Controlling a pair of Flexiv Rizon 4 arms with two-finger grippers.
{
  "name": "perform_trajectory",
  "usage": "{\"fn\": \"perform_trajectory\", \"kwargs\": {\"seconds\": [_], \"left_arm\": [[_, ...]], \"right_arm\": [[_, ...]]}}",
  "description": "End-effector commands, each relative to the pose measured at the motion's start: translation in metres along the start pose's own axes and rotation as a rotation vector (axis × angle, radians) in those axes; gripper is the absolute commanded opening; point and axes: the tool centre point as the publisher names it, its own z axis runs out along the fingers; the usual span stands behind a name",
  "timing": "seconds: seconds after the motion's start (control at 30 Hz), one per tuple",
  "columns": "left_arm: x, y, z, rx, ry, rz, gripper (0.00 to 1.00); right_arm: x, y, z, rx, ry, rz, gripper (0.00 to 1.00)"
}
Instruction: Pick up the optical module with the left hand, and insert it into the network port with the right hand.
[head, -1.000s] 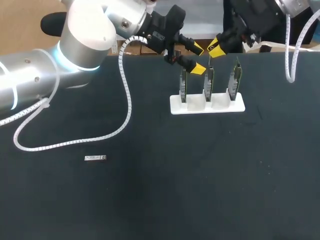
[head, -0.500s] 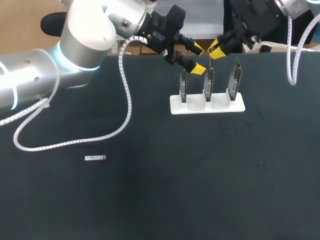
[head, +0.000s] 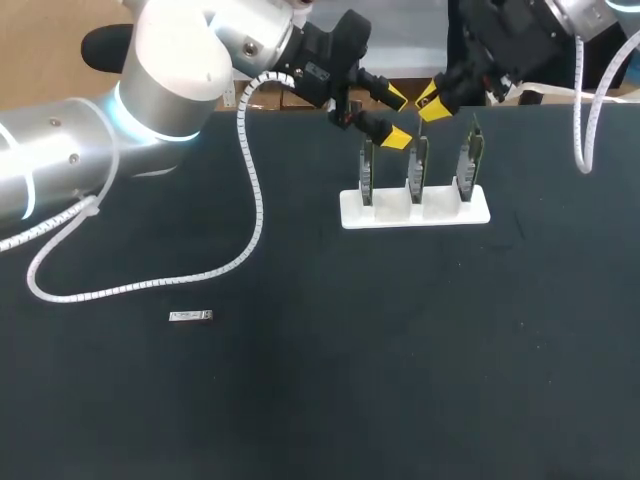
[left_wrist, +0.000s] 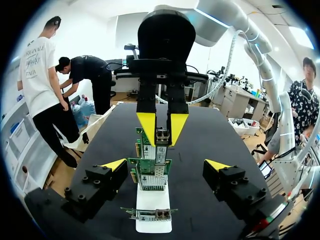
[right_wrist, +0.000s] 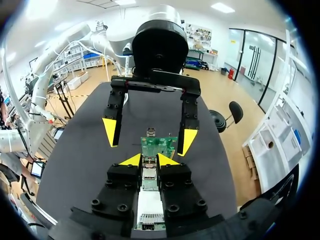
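Observation:
A white stand (head: 415, 207) at the table's far side holds three upright green network cards (head: 417, 165). My right gripper (head: 432, 100) hangs just above the middle card, shut on a small silver optical module (right_wrist: 149, 174); the left wrist view shows that module (left_wrist: 162, 136) between its yellow tips. My left gripper (head: 397, 117) hovers beside it over the left card, open and holding nothing. In the right wrist view the left gripper (right_wrist: 149, 136) faces me across the card (right_wrist: 159, 146). A second silver module (head: 190, 316) lies flat on the table, near left.
The black table (head: 400, 350) carries only the stand and the loose module. My left arm's white coiled cable (head: 250, 200) loops down onto the table at the left. The right arm's cable (head: 580, 130) hangs at the far right.
The right arm has shifted very slightly above the cards, still holding the module. The left arm and the loose module have stayed where they were.

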Motion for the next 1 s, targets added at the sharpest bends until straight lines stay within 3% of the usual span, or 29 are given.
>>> {"fn": "perform_trajectory", "kwargs": {"seconds": [0.03,0.8,0.83,0.87,0.9,0.93,0.97,1.0], "left_arm": [[-0.0011,0.0021,0.0005,0.004,0.005,-0.002,1.00],[-0.0011,0.0021,0.0005,0.004,0.005,-0.002,1.00],[-0.0011,0.0021,0.0005,0.004,0.005,-0.002,1.00],[-0.0011,0.0021,0.0005,0.004,0.005,-0.002,1.00],[-0.0011,0.0021,0.0005,0.004,0.005,-0.002,1.00],[-0.0011,0.0021,0.0005,0.004,0.005,-0.002,1.00],[-0.0011,0.0021,0.0005,0.004,0.005,-0.002,1.00],[-0.0011,0.0021,0.0005,0.004,0.005,-0.002,1.00]], "right_arm": [[0.0015,0.0003,0.0017,0.000,0.004,0.003,0.00],[0.0091,-0.0040,0.0074,-0.011,0.019,0.012,0.00],[0.0092,-0.0042,0.0073,-0.009,0.018,0.014,0.10],[0.0093,-0.0045,0.0071,-0.009,0.017,0.017,0.40],[0.0093,-0.0047,0.0069,-0.007,0.016,0.018,0.51],[0.0093,-0.0051,0.0065,-0.006,0.015,0.019,0.91],[0.0092,-0.0055,0.0061,-0.005,0.014,0.021,1.00],[0.0092,-0.0056,0.0059,-0.004,0.014,0.022,1.00]]}}
